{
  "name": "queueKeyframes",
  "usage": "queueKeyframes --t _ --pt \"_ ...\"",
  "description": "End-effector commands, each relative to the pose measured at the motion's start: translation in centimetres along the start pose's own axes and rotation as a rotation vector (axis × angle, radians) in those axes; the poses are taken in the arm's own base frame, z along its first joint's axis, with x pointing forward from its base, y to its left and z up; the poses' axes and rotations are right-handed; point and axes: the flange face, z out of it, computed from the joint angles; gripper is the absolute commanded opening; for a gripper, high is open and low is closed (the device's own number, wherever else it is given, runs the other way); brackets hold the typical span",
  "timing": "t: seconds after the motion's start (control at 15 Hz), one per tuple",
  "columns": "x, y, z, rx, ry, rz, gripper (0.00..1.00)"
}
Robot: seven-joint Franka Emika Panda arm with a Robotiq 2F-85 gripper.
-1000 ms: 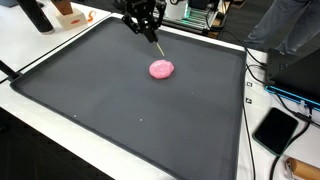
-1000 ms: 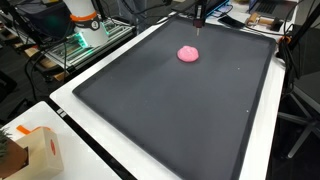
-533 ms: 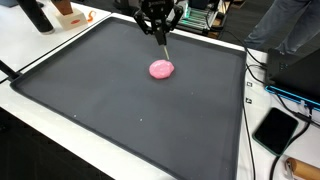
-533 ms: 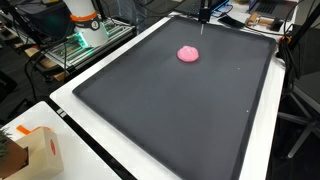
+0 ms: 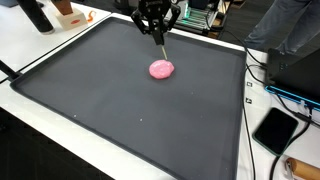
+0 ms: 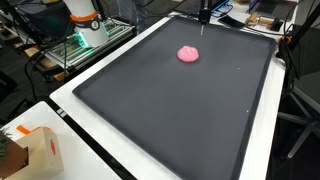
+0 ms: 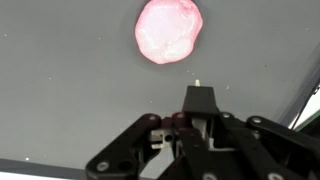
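- right now the gripper (image 5: 157, 26) is cut off by the top edge in both exterior views; only its lower part shows.
- jaws pinching one thin stick (image 5: 160, 44); the wrist view squashes it to a short pale tip past the dark fingertips.
- one pink blob (image 5: 161, 69) lies on the one dark mat (image 5: 120, 115), just beside the stick's tip.
- tip touching the mat or not: cannot tell.
- blob's top edge is clipped in the wrist view.
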Motion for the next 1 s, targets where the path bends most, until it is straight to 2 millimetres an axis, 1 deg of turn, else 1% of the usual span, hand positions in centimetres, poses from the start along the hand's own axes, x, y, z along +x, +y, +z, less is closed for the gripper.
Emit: queueKeyframes --t 0.0,0.07,0.2,0.53,0.73,0.93 --pt "0.4 -1.0 -0.2 -0.031 -0.004 -0.014 0.04" --pt "0.5 -1.7 -0.3 -0.050 -0.016 -0.011 0.04" --pt "1.1 -3.9 -0.1 -0.117 -0.037 -0.003 0.04" --pt "2.1 -10.4 1.2 -0.306 -0.100 0.012 0.04" --pt "2.5 -14.5 2.6 -0.429 -0.147 -0.004 0.04" --pt "2.7 -17.5 4.2 -0.535 -0.199 -0.024 0.04"
